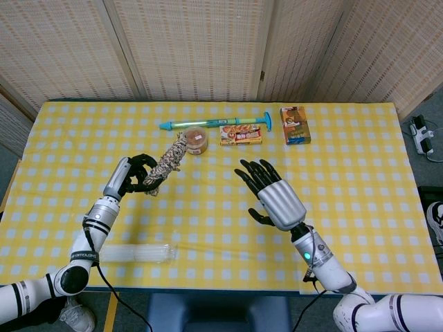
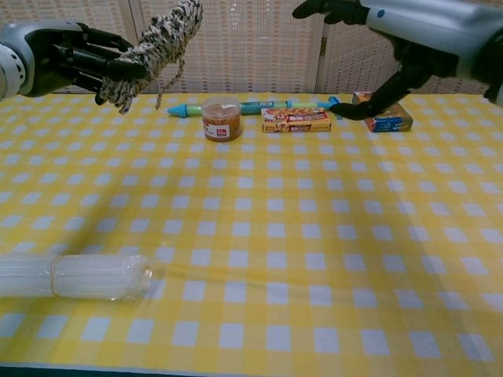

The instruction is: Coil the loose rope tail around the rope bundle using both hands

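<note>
My left hand (image 1: pixel 133 176) (image 2: pixel 75 61) grips the lower end of the rope bundle (image 1: pixel 167 161) (image 2: pixel 155 47), a tan and dark coiled hank held up off the table and tilted up to the right. A short loose tail hangs from the bundle in the chest view. My right hand (image 1: pixel 271 195) (image 2: pixel 369 31) is apart from the rope, over the table's middle right, fingers spread and holding nothing.
A yellow checked table (image 1: pixel 346 166). At the back stand a brown jar (image 1: pixel 196 139) (image 2: pixel 221 118), a teal pump (image 1: pixel 214 122), a snack packet (image 1: pixel 241 134) and an orange box (image 1: pixel 295 124). A bundle of clear plastic straws (image 1: pixel 138 253) (image 2: pixel 75 276) lies near the front left edge.
</note>
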You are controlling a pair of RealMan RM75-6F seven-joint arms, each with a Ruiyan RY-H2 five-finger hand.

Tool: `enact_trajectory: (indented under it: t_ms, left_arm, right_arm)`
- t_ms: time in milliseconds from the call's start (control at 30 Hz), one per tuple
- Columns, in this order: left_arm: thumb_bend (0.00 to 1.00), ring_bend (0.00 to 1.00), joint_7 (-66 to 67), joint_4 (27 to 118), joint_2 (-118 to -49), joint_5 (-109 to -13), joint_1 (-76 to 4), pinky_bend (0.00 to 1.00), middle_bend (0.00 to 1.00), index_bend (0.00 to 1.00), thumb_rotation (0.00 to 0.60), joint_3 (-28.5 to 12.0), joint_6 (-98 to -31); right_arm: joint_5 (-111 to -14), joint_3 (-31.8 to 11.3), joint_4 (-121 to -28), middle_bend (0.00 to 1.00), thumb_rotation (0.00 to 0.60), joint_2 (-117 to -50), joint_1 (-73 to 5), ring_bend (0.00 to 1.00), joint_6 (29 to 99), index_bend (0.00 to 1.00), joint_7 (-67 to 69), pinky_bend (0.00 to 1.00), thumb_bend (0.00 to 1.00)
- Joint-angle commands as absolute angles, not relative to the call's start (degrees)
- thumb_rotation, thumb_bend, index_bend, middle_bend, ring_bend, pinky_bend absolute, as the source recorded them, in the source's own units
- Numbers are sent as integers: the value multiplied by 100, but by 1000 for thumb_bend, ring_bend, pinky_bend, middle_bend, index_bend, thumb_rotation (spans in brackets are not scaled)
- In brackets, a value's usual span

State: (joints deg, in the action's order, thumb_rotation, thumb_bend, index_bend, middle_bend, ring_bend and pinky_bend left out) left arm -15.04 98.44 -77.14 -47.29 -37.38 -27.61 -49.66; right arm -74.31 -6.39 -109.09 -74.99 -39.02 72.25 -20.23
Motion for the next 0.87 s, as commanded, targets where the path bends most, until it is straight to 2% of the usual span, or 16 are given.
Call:
enact_trajectory:
  t_ms: [33, 200, 467, 667, 867]
  left_arm:
    - [774, 693, -1714, 9814, -7627, -5028, -3594, 739, 731, 715, 600, -2648, -5009]
    - [774, 692, -1996, 9794, -7543, -5429, -3453, 739, 732, 715, 600, -2525, -5019]
    - [774, 692, -2381, 9770, -7482, -5915, -3325, 739, 732, 716, 600, -2373, -5065]
    - [774, 692, -2418, 9760, -7531, -6207, -3286, 739, 731, 716, 600, -2272, -5277]
    - [774, 692, -2453, 9737, -7581, -6292, -3316, 739, 732, 717, 600, -2206, -5334]
  right_arm:
    - [-7806, -376, -11063, 13, 600, -7045, -3416, 18, 7659, 0, -1637, 0, 337]
    - [-8187, -40, -10968, 108, 600, -6556, -2739, 103, 8265, 63, -1353, 2, 337]
    - [-8580, 480, -10384, 108, 600, -6310, -1683, 101, 9028, 72, -640, 5, 336]
    - [-8573, 589, -9917, 104, 600, -6439, -1088, 92, 9408, 72, -245, 5, 336]
    - [-8516, 475, -9679, 101, 600, -6511, -768, 90, 9560, 72, -36, 5, 336]
